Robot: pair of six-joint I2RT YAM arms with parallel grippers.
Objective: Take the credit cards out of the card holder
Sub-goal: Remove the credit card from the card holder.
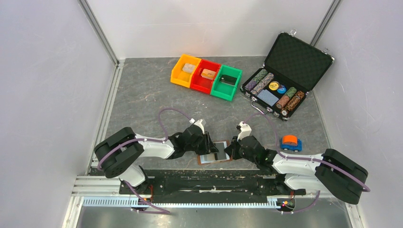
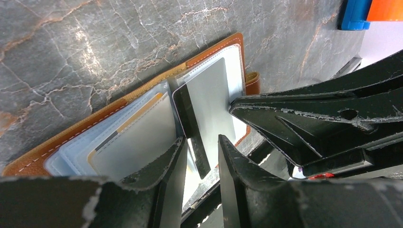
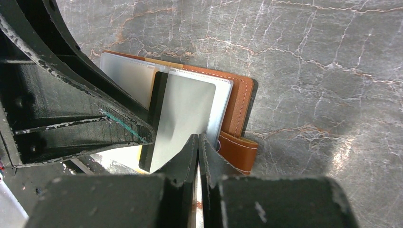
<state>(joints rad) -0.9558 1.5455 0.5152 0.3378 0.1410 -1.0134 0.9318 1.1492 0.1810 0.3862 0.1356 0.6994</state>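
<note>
Right wrist view: our right end effector (image 3: 198, 137) grips the card holder's clear sleeve by its edge; we judge the credit card stiff, slick; left end effector (image 2: 202, 140) open.

The left arm (image 1: 152, 146) and right arm (image 1: 294, 164) lie low, bent inward, with their wrists nearly meeting at the near centre. The left gripper (image 2: 202, 154) has its fingers parted. The right gripper (image 3: 198, 147) has its fingers pressed almost together.
</note>
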